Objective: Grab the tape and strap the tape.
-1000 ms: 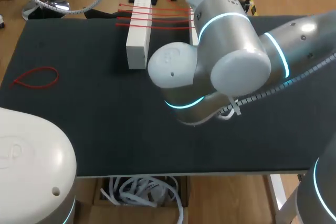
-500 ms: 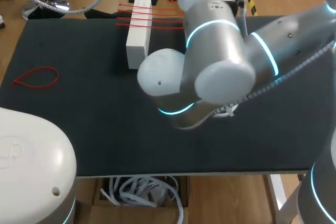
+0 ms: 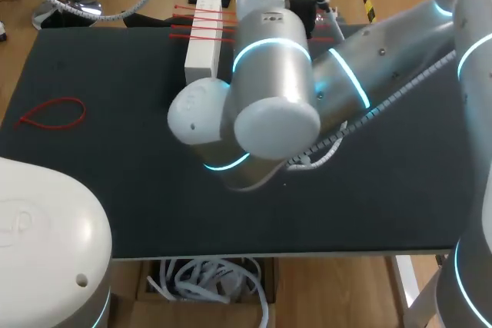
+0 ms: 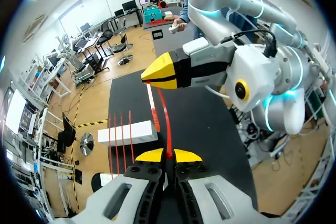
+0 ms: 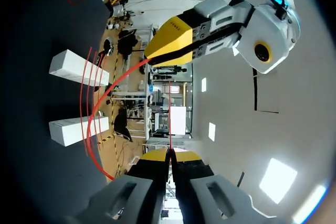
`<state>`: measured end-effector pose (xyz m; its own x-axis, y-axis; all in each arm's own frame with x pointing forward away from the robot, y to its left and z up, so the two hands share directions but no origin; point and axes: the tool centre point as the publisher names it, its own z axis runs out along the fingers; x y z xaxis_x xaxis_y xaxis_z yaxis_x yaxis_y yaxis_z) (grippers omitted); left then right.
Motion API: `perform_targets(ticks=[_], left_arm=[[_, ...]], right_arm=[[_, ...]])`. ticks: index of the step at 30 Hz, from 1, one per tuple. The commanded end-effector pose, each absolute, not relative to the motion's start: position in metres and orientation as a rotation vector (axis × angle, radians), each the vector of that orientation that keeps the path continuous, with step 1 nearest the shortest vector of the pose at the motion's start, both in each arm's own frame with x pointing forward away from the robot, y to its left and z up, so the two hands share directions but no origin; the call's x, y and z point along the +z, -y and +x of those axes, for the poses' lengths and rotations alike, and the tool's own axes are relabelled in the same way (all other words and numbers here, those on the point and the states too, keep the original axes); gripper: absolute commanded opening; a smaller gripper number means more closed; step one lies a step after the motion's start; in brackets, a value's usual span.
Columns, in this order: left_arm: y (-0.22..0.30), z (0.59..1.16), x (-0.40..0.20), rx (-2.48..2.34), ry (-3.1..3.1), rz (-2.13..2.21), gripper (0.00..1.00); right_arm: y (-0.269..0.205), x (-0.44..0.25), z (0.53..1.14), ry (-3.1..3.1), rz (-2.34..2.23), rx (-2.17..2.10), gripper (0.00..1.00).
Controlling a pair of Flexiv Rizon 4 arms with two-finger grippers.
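Tape (image 4: 167, 121) pinched in left end effector (image 4: 168, 156) (also right end effector (image 5: 169, 153)).

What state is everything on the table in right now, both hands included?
Left hand: shut on the thin red plastic strap.
Right hand: shut on that strap's other end.
Thin red plastic strap: held in the air, bowed between the hands.
Red looped strap: closed, lying flat on the black mat.
Straight red straps: unlooped, lying across the white rectangular blocks.
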<state>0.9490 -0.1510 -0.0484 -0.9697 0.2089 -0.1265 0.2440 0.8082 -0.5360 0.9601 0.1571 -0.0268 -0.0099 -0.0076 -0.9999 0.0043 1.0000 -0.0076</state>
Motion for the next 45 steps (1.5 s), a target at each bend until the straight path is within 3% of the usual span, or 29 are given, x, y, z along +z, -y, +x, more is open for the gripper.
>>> perform_targets(ticks=[1,45], left_arm=[[0.151,0.949,-0.048,-0.877,-2.930,0.367,0.00],[0.151,0.949,-0.048,-0.877,-2.930,0.367,0.00]], right_arm=[[-0.165,-0.028,0.959,-1.571,-0.007,-0.040,0.00],[-0.186,-0.038,0.954,-1.583,-0.049,-0.076,0.00]])
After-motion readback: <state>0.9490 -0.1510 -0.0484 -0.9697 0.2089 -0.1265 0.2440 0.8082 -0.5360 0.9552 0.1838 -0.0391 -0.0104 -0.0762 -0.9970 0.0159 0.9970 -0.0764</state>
